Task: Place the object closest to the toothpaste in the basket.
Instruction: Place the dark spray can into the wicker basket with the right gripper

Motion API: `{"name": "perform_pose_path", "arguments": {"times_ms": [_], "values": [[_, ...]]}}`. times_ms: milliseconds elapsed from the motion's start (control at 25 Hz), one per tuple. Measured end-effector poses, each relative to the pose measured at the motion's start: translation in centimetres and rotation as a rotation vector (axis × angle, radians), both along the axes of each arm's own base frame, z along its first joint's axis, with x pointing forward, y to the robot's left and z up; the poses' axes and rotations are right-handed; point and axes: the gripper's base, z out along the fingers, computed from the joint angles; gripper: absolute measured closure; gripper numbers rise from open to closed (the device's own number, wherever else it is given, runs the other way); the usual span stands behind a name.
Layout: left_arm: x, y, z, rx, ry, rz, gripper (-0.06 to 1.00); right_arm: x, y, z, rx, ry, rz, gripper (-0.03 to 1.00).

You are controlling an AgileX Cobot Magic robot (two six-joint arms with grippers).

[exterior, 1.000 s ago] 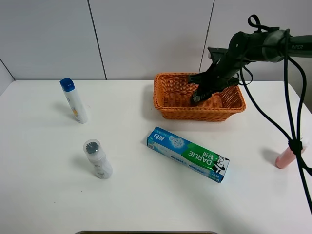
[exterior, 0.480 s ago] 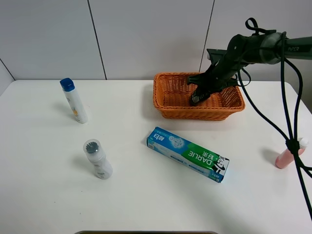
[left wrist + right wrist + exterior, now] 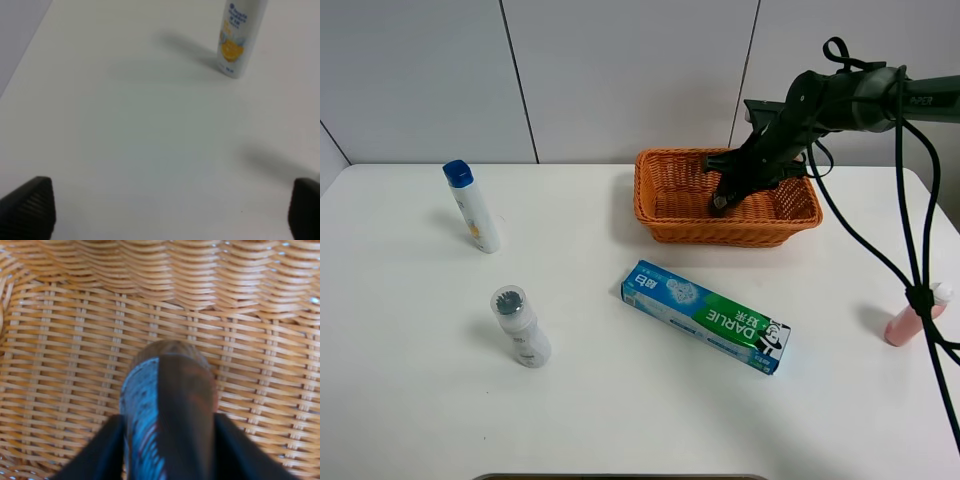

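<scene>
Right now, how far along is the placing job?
Pickup looks done: the right claw had shut on a dark rounded object with a blue patterned side. In hand: it is letting go of the object low inside the orange wicker basket. Left to do: finish opening the claw and withdraw. The left claw hangs open over the white table.

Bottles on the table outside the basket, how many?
3: blue-capped bottle far left, grey-capped bottle front left, pink bottle right edge. The right tool is letting go of a dark item in the basket, uncounted.
</scene>
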Motion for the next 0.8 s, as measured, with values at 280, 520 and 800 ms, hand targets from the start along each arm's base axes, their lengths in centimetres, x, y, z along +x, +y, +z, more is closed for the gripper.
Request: {"name": "perform_pose_path", "arguments": {"times_ms": [280, 520, 800], "values": [[0.0, 0.0, 0.0, 0.0, 0.0, 0.0, 0.0, -0.03, 0.0, 0.23, 0.002, -0.004, -0.002, 0.14], [0.0, 0.0, 0.0, 0.0, 0.0, 0.0, 0.0, -0.09, -0.01, 0.49, 0.01, -0.001, -0.015, 0.02], [0.0, 0.0, 0.0, 0.0, 0.0, 0.0, 0.0, -0.23, 0.0, 0.52, 0.014, 0.016, -0.021, 0.0]]}}
